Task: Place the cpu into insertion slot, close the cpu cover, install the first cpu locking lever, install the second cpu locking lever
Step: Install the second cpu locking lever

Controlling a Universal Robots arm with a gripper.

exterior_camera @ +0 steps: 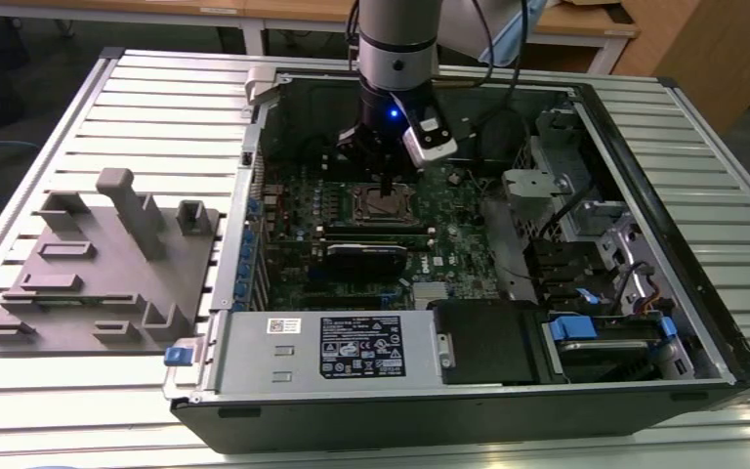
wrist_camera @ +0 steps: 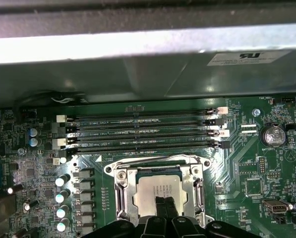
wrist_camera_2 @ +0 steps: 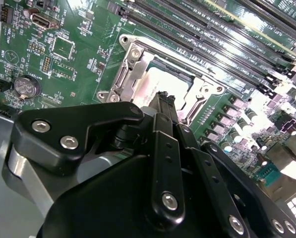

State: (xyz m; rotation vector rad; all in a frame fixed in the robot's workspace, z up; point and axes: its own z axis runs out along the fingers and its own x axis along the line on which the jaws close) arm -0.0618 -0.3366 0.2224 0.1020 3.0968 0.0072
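The claw [wrist_camera: 163, 208] hangs right over the cpu [wrist_camera: 157, 191], which lies in the slot [wrist_camera: 121, 191]; fingers together, seemingly gripping nothing.

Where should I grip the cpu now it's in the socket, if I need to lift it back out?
By its two opposite side edges, coming straight down from above. The cpu lies flat in the insertion slot, its top flush inside the silvery frame, so no side approach looks workable. The gripper sits right over it; the frame leaves little room beside the edges, so expect a tight pinch.
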